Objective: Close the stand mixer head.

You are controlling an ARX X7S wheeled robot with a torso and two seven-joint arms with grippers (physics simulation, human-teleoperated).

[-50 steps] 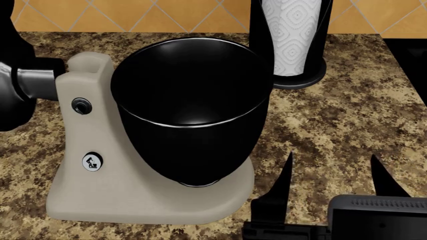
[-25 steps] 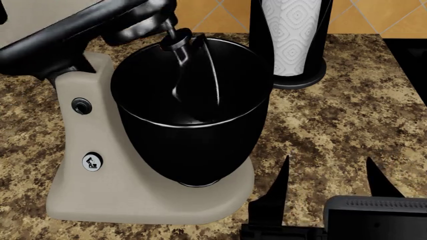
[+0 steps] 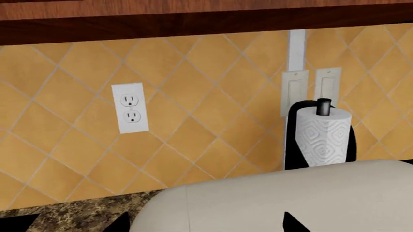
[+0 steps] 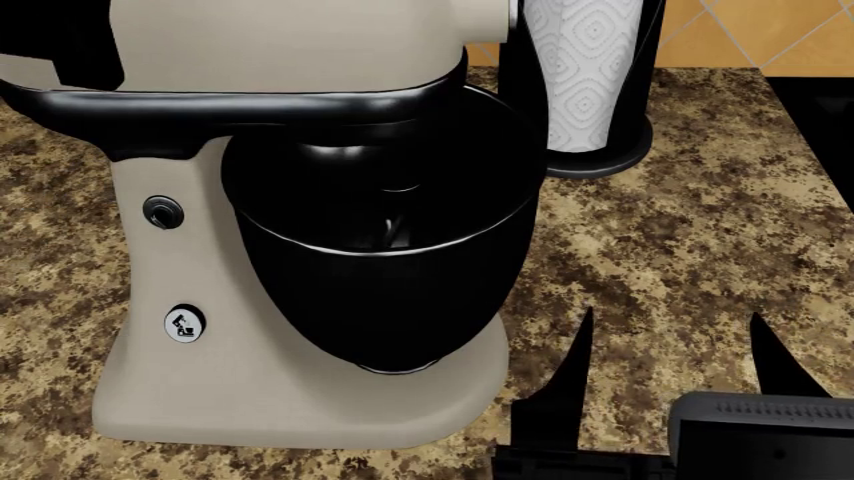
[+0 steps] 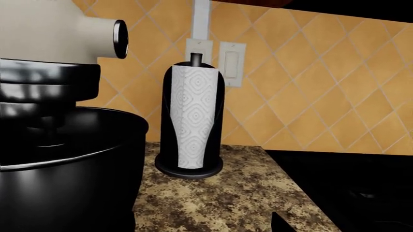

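Observation:
The stand mixer head (image 4: 294, 45) is beige with a glossy black band (image 4: 240, 105) underneath. It lies level over the black mixing bowl (image 4: 387, 270), with the beater hub down inside it. The head also shows in the left wrist view (image 3: 290, 198) and the right wrist view (image 5: 51, 34). My left gripper (image 3: 203, 228) is open, its fingertips spread wide just over the head's rounded top; I cannot tell if it touches. My right gripper (image 4: 671, 345) is open and empty, low over the counter to the right of the mixer base (image 4: 174, 300).
A paper towel roll on a black holder (image 4: 587, 70) stands behind the bowl at the back right. A black cooktop (image 4: 821, 130) borders the granite counter (image 4: 654, 240) on the right. A tiled wall with an outlet (image 3: 130, 108) is behind.
The mixer head has swung down from tilted up to level over the bowl, and the beater has gone inside. My right gripper has barely moved.

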